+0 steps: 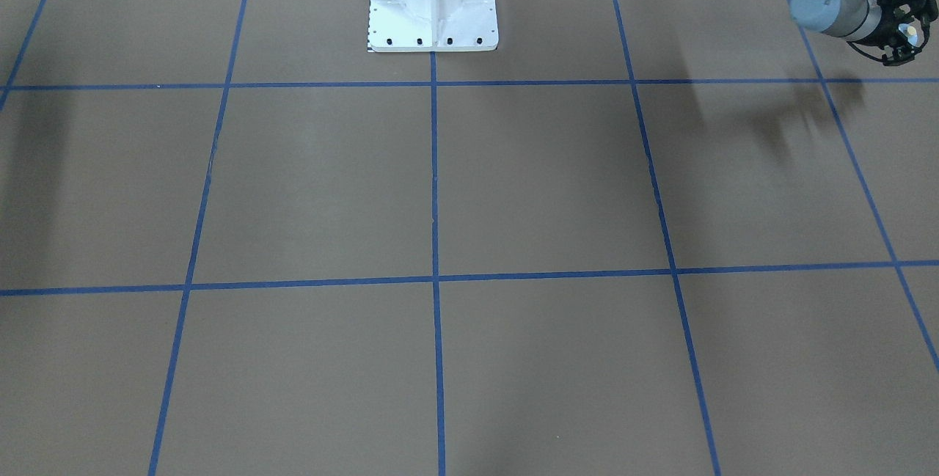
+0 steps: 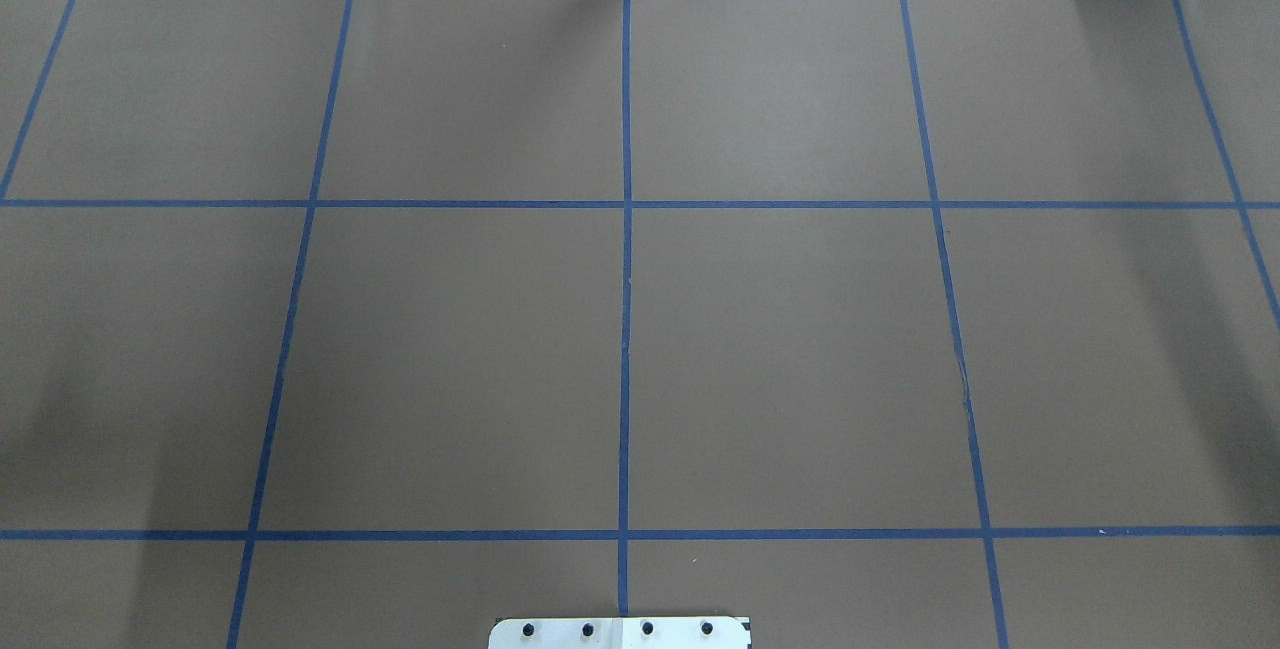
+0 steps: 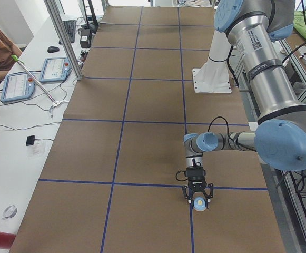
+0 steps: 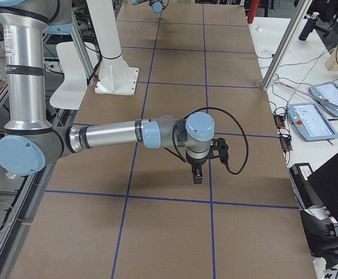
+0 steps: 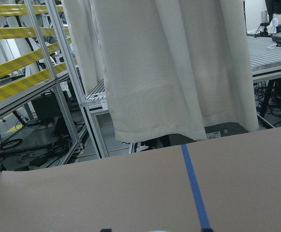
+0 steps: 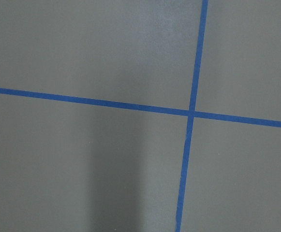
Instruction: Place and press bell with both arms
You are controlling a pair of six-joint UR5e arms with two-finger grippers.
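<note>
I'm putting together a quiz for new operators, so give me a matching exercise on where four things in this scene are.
Things:
1. bell
2. pedestal
3. right gripper
4. tablets

Places:
A. on the white side bench
B. pointing down above the table
C. in the left gripper
D. at the end of the centre tape line

Pairs: 1-C, 2-D, 3-B, 4-A

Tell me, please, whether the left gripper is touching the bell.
Touching. The exterior left view shows the bell wedged between the black fingers of the left gripper, with no gap on either side.
</note>
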